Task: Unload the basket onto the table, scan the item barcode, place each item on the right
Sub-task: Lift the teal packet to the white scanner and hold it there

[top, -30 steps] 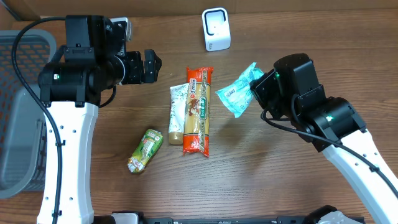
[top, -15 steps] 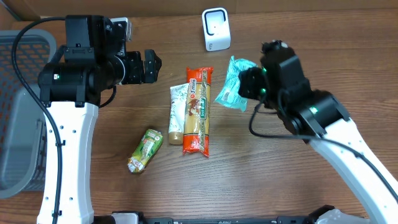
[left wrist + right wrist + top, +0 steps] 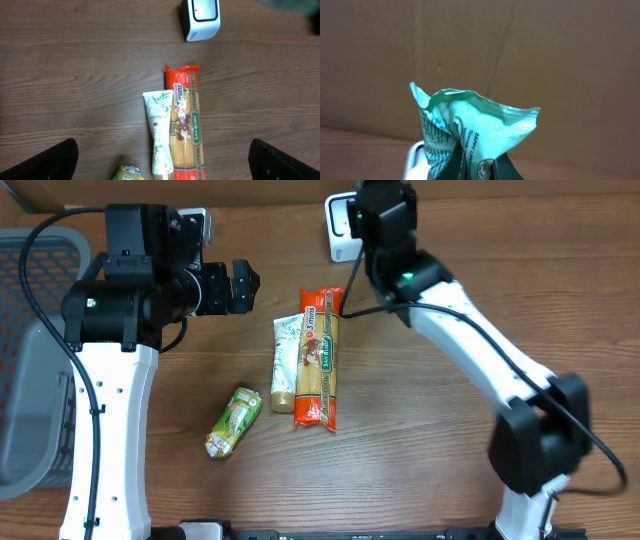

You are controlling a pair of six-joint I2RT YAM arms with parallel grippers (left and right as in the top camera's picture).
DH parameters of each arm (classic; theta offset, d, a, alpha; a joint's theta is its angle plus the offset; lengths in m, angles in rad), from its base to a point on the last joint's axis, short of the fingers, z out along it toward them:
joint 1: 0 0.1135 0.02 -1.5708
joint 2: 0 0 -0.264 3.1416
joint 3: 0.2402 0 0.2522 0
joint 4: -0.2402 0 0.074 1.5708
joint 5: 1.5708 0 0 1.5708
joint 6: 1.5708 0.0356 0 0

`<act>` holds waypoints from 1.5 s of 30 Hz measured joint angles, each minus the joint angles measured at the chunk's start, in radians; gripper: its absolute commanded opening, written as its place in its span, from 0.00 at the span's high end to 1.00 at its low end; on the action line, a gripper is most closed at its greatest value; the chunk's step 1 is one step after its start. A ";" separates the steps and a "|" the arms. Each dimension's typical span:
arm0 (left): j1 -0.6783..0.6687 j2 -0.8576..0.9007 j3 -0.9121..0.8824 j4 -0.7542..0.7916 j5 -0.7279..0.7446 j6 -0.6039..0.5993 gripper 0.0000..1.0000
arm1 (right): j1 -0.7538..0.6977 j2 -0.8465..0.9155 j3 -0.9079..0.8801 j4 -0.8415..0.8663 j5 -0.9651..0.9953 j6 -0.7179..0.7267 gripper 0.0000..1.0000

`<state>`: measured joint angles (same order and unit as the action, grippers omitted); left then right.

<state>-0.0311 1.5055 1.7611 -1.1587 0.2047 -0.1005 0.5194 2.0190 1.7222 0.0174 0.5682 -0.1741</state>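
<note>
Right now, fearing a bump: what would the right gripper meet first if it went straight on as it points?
Likely the brown cardboard wall, its crinkled teal packet touching first, passing above the white box-shaped scanner; depth unclear.

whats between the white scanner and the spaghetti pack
Only bare table between the scanner and the spaghetti pack, seen in the left wrist view.

A long orange-red spaghetti pack [image 3: 318,358] lies flat on the wooden table [image 3: 420,440]. A white tube [image 3: 286,362] with a leaf print lies alongside it, touching its left edge, with the tan cap pointing toward the robot's side. A small green pouch [image 3: 233,421] lies tilted, apart from both, further left. A grey mesh basket [image 3: 25,275] sits at the left edge, and brown cardboard [image 3: 545,60] stands behind the table.
</note>
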 measured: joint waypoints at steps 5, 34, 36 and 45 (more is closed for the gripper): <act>0.000 0.000 0.000 -0.001 0.000 0.000 0.00 | -0.002 0.145 -0.002 0.285 0.017 -0.193 0.96; 0.000 0.000 0.000 -0.001 0.000 0.000 0.00 | -0.068 0.303 -0.002 0.540 -0.360 -0.480 0.96; 0.000 0.000 0.000 -0.001 0.000 0.000 0.00 | -0.067 0.303 -0.002 0.539 -0.366 -0.480 0.96; 0.000 0.000 0.000 -0.001 0.000 0.000 0.01 | -0.065 0.303 -0.002 0.571 -0.378 -0.480 0.96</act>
<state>-0.0311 1.5059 1.7611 -1.1599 0.2047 -0.1001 0.4541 2.3222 1.7206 0.5880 0.1902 -0.6544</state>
